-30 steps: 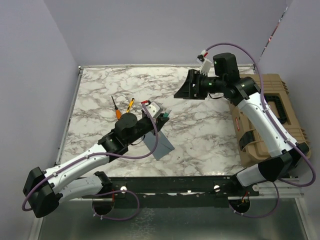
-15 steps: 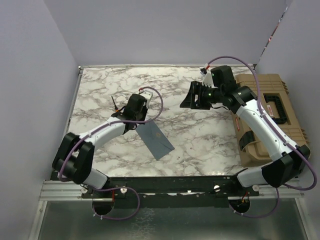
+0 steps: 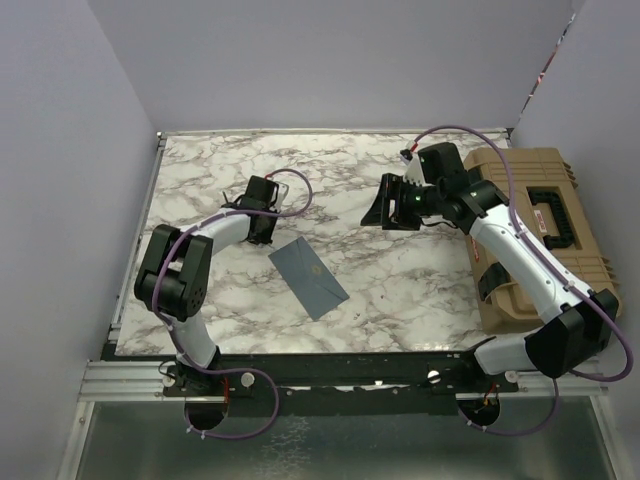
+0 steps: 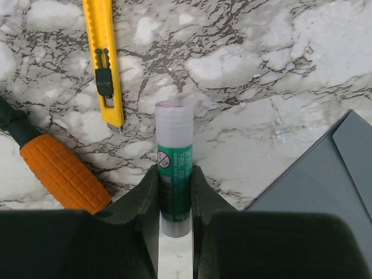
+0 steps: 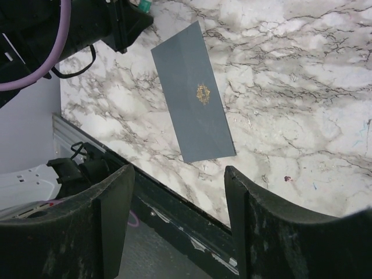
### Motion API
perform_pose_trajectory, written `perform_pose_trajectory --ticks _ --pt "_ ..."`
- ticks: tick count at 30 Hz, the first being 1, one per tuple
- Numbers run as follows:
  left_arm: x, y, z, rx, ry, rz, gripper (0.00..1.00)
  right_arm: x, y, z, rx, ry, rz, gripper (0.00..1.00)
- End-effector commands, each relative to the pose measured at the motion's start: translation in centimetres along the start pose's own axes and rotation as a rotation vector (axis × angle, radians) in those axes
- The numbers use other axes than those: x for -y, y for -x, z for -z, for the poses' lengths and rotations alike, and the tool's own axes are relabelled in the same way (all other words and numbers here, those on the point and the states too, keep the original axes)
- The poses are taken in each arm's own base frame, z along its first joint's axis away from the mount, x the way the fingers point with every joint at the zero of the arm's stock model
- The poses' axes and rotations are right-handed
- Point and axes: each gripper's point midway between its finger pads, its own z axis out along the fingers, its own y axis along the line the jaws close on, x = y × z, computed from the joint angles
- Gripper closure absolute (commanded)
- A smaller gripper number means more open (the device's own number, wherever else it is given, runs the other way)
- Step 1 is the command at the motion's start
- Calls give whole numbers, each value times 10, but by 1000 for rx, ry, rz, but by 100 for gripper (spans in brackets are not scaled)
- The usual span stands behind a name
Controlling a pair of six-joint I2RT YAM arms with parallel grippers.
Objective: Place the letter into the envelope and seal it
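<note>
"Grey-blue flat paper envelope (image 3: 308, 277): where?"
"Flat on the marble tabletop (image 3: 400, 280), right of the left gripper (image 4: 174, 200), apart from its fingertips. Only that wrist view shows them pinching a white-and-green glue stick (image 4: 174, 157)."
"And the right gripper (image 5: 177, 215)?"
"Spread wide, the envelope framed beyond its fingers; a small gold mark (image 5: 202, 93) shows there, perhaps a seal."

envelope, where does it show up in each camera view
Top external: the envelope lies diagonally near the centre of the marble table.
Left wrist: only one corner of it, at lower right.
Right wrist: whole, upper middle.
Shared landmark: the veined marble table under it.
</note>
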Motion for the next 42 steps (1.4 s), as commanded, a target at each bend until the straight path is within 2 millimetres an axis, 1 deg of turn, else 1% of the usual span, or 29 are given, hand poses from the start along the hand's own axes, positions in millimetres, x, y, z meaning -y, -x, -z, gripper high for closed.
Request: perform_pose_trajectory --ticks 1,4,6,7,12,14,16,18,20,22,23,24,27,29,31,33,34,36,38,39,40,41,42 --pt "-1 -9 -4 -45 -32 -23 82 -4 3 3 11 23 -8 35" --pt "-2 -17 -6 -64 -43 -20 71 -7 1 2 0 46 -16 35" --pt "-3 -17 -6 -64 -38 -12 65 -9 1 1 -1 60 -25 35" --pt "-4 -16 -6 -63 -34 -9 63 -10 1 1 -1 65 -26 35" --pt "-13 -4 -4 -40 6 1 62 -10 2 4 2 52 -31 35" --pt "-11 6 0 -11 -9 7 57 -11 2 7 8 47 -34 36" --pt "-9 22 8 33 -28 15 49 -11 5 10 23 36 -38 36" --pt "-10 41 21 90 -29 22 37 -10 8 15 39 17 -37 36" --pt "-20 56 38 138 18 32 24 -7 10 20 54 -15 -41 35" --pt "-32 67 57 183 69 57 19 -4 8 22 53 -24 -30 35" --pt "-37 72 69 210 95 81 6 1 7 22 57 -46 -26 34" --pt "-43 78 83 243 122 109 2 8 7 23 66 -85 -26 34" --pt "-58 92 131 355 195 221 1 31 13 32 119 -221 -24 29" --pt "-70 99 171 445 250 310 1 42 18 42 166 -299 -22 25" --pt "-87 97 213 533 329 454 1 49 22 52 200 -347 -20 18" --pt "-105 82 251 590 421 567 1 53 23 57 212 -378 -12 17" --pt "-109 75 267 615 444 599 1 56 23 60 217 -398 -16 15" --pt "-115 56 294 656 479 665 1 62 23 66 231 -439 -22 10" --pt "-119 34 318 694 502 729 1 66 27 74 257 -472 -18 6" --pt "-121 19 327 701 519 752 1 67 29 79 273 -486 -8 4" --pt "-122 10 336 727 521 779 1 66 33 84 295 -493 3 1" --pt "-122 -4 343 733 526 800 1 66 38 91 321 -505 6 0" --pt "-121 -13 350 750 521 815 1 66 42 97 344 -518 10 0"
